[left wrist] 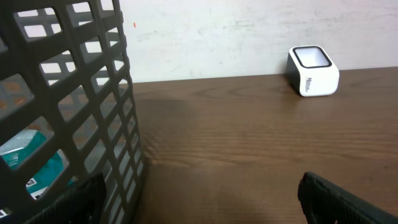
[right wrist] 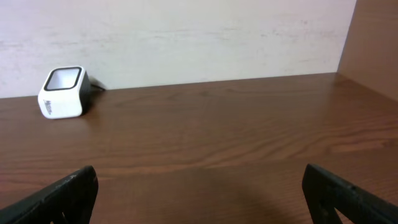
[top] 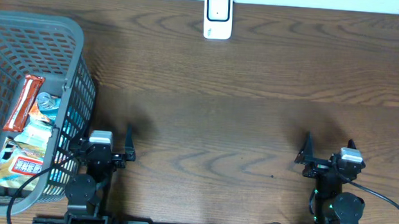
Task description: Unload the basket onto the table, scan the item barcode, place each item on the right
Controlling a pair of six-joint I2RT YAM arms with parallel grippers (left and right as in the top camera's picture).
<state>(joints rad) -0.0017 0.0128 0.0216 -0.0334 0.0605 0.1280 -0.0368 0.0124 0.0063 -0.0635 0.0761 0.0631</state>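
Nearest the lens, black fingertips (left wrist: 339,196) at the bottom corners of both wrist views, spread wide with only bare table (top: 220,113) between. So: left gripper (top: 102,142) fully parted and holding nothing; right gripper (top: 328,158) likewise parted and holding nothing. Both parked well above the table at the near edge, folded back over their bases and pointing toward the far wall; left just beside the grey basket (top: 78,56), outer finger close against the mesh wall, right well apart on the other side. Looks like the very start of the job: no item picked, nothing shown to the scanner (top: 218,17), a small white box with a dark window at the far edge, roughly midway between the arms. Items to scan all down in the basket at the left: a red bar (top: 23,102) lying on top toward the middle, a teal packet (top: 47,104) and other wrappers heaped around it; barcodes too small to make out. Next, probably for the left arm: rise clear of the rim, reach over and down, pinch one wrapper, lift out without snagging the mesh, then carry toward the scanner and turn the code to face the window. Worth choosing the top-lying bar, least buried.
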